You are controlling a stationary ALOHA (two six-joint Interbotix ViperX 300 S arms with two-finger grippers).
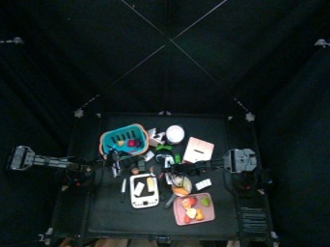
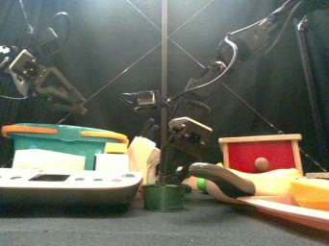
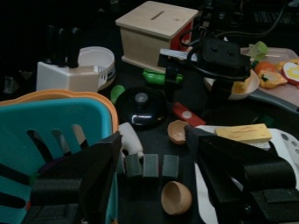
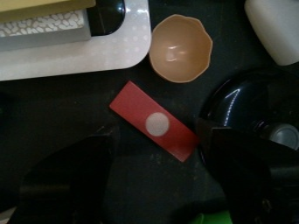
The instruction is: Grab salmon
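Grips nothing with the right gripper (image 4: 158, 188): jaws spread wide, hanging low over a flat red strip with a white spot (image 4: 153, 123), seemingly the salmon. Lies flat and slantwise on the bare black table (image 4: 59, 114), that strip, just beside a glossy black dome (image 4: 251, 96) and near a brown half-shell cup (image 4: 180, 47) and a white board (image 4: 70, 48), touching neither. Reaches in from the right as far as the table's middle.

Holds nothing with the left gripper (image 3: 158, 175) either, jaws likewise apart, raised beside the teal basket (image 3: 47, 131) and facing the strip across the clutter.

Crowded around the strip: a wooden box (image 3: 158, 26) behind. Bare tabletop along the front edge and at the back right. Closed in all round by black curtains (image 1: 52, 68).
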